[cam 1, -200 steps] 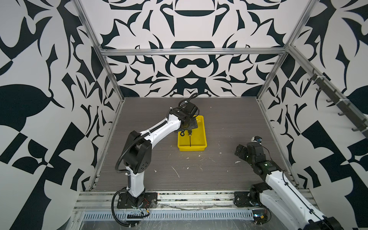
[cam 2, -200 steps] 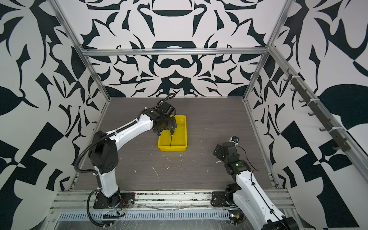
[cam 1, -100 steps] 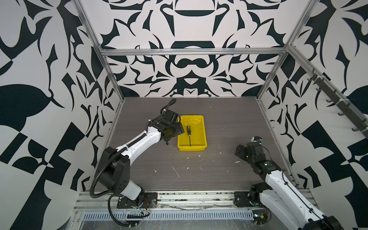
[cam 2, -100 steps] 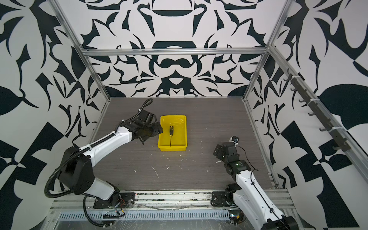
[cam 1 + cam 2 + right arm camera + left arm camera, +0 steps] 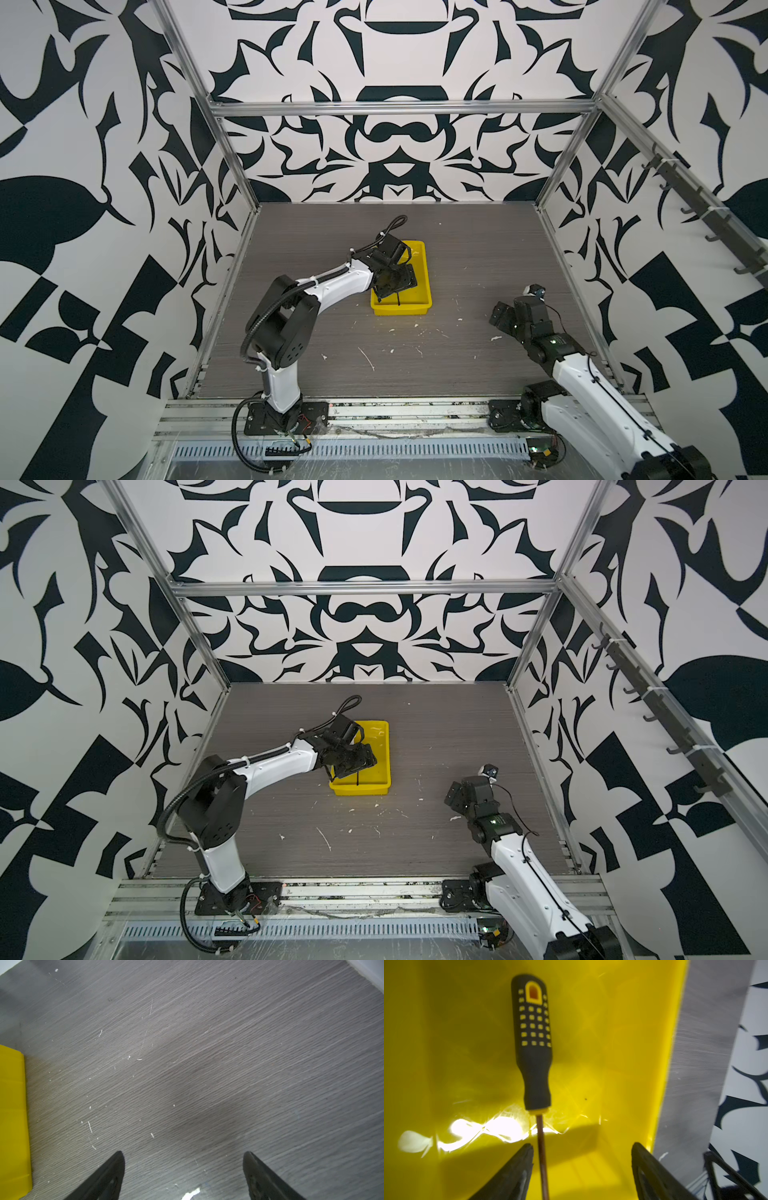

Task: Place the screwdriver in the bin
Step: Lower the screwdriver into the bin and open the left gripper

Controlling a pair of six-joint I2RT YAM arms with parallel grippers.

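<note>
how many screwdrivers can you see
1: the screwdriver lies flat inside the bin, below the left gripper; bin parts outside the wrist view may hide more.

Screwdriver [image 5: 536, 1084] shaft tip out of frame

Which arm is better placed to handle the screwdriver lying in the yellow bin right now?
Left. The left gripper hangs over the bin, open, with the shaft of the screwdriver between its jaws. The right gripper, also open, sits apart from the bin, over the table.
</note>
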